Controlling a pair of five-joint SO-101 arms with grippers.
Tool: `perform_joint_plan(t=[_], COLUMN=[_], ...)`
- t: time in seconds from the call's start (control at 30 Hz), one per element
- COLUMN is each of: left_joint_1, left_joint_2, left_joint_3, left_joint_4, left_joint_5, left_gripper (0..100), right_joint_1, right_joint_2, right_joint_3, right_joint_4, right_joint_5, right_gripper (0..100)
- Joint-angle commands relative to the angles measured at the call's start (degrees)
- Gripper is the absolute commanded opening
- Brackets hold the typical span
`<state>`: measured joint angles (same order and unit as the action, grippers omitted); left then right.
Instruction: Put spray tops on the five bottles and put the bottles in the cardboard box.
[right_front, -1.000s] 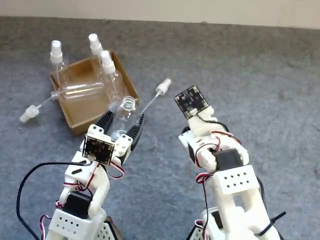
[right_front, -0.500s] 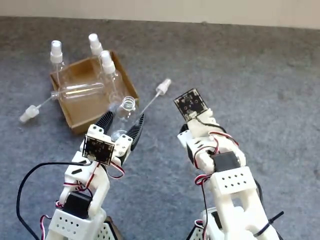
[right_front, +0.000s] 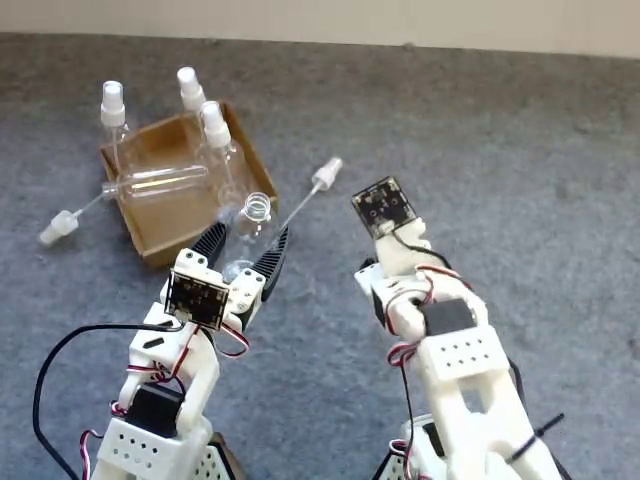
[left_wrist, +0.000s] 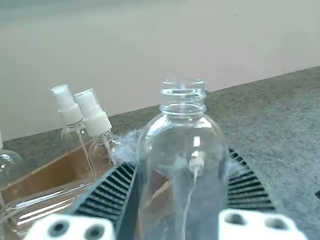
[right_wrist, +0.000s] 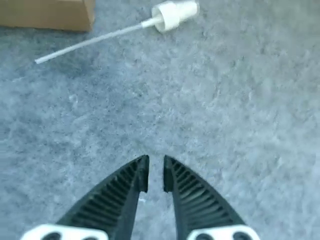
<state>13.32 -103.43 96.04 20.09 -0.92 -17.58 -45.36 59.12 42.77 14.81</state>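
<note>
My left gripper (right_front: 247, 262) (left_wrist: 182, 200) is shut on an upright clear bottle (right_front: 256, 214) (left_wrist: 182, 150) with a bare threaded neck, just in front of the cardboard box (right_front: 150, 245) (left_wrist: 40, 177). A loose spray top (right_front: 325, 173) (right_wrist: 172, 12) with a long tube lies on the carpet to the right of the box. My right gripper (right_wrist: 155, 177) hovers over bare carpet a little short of that spray top, fingers nearly touching with nothing between them. Three capped bottles (right_front: 213, 130) stand at the box's far side. One bottle (right_front: 155, 183) lies across the box.
Another spray top (right_front: 58, 227) lies on the carpet left of the box, its tube pointing toward the lying bottle. Grey carpet (right_front: 500, 150) stretches open to the right and behind. The right arm's wrist board (right_front: 385, 208) sits over its gripper in the high view.
The right arm has shifted slightly, its wrist sinking a little. The left arm and its bottle have stayed still.
</note>
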Motion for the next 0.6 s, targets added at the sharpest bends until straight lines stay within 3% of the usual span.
perform_joint_plan(t=[0.0, 0.23, 0.43, 0.57], left_joint_1=[-2.4, -2.6, -2.8, -2.9], left_joint_2=[-0.8, -0.8, -0.8, -0.8], left_joint_3=[0.9, 0.9, 0.9, 0.9], left_joint_4=[0.1, 0.0, -0.1, -0.1], left_joint_5=[-0.4, -0.4, -0.4, -0.4], left_gripper=[9, 9, 9, 9], right_joint_1=[-1.1, -1.1, -1.1, -1.1], right_joint_2=[5.9, 21.6, 34.9, 43.7], right_joint_3=[-11.1, -25.9, -37.6, -46.1], right_joint_4=[5.1, 6.8, 6.5, 6.5], right_joint_5=[-5.0, -15.4, -30.9, -36.7], right_gripper=[8.7, 8.7, 9.1, 9.1])
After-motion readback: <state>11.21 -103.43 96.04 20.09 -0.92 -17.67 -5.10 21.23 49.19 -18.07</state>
